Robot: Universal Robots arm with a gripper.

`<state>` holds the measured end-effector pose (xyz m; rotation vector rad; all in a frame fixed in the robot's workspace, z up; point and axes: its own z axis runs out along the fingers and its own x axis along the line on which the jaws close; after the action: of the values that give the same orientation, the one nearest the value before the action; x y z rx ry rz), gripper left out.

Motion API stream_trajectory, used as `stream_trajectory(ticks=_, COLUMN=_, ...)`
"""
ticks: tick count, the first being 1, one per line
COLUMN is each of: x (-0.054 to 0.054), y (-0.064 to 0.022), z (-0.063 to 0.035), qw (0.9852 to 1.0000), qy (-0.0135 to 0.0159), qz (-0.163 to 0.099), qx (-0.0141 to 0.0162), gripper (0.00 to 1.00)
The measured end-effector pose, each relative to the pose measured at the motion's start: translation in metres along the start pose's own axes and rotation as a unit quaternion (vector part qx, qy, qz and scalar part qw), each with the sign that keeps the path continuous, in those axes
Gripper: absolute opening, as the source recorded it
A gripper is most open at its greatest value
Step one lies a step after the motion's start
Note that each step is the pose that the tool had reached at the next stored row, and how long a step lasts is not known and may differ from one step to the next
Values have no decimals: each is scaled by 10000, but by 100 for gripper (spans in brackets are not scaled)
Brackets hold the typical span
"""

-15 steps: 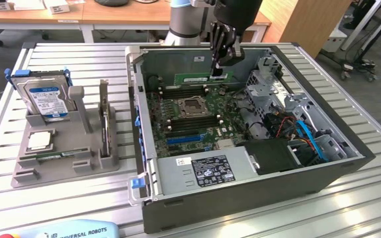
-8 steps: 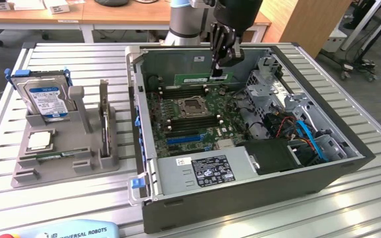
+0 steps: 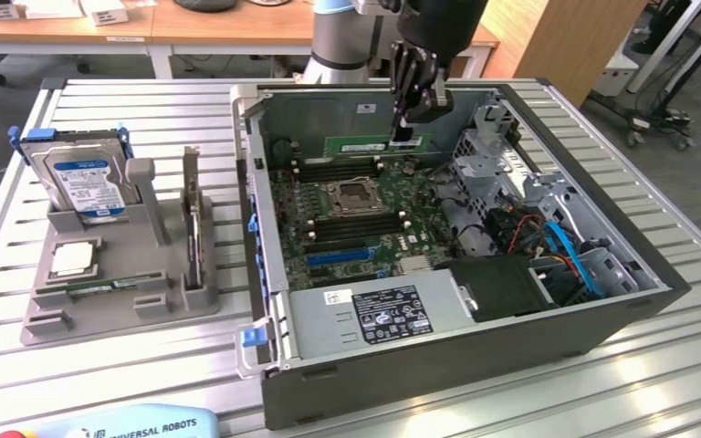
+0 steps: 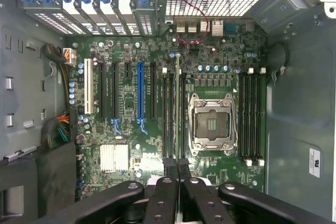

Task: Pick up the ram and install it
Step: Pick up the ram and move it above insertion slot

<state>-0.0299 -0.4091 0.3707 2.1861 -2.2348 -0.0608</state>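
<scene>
The black multi-link gripper is pinching the long, thin green circuit-board ram stick between nearly closed jaws. It is gripping the stick near one end, so most of its length is reaching out to one side of the jaws. Below the jaws, the stick is hanging edge-on above the black memory slots beside the square silver processor socket, inside the open grey metal computer case.
</scene>
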Motion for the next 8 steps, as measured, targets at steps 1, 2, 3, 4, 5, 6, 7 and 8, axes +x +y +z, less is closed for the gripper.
stream_trajectory(ticks=1, x=0, y=-3, z=3, qw=10000, qy=-1, qz=0, qx=0, gripper=11)
stream_trajectory(ticks=2, x=-1, y=-4, z=8, qw=10000, qy=-1, qz=0, qx=0, gripper=11)
stream_trajectory(ticks=3, x=0, y=-5, z=13, qw=10000, qy=-1, qz=1, qx=0, gripper=11)
stream_trajectory(ticks=4, x=0, y=-5, z=19, qw=10000, qy=0, qz=2, qx=0, gripper=11)
stream_trajectory(ticks=5, x=0, y=-6, z=26, qw=10000, qy=0, qz=3, qx=0, gripper=11)
stream_trajectory(ticks=6, x=0, y=-6, z=33, qw=10000, qy=0, qz=4, qx=0, gripper=11)
stream_trajectory(ticks=7, x=0, y=-6, z=40, qw=10000, qy=0, qz=5, qx=0, gripper=11)
stream_trajectory(ticks=8, x=1, y=-7, z=48, qw=10000, qy=-1, qz=6, qx=0, gripper=11)
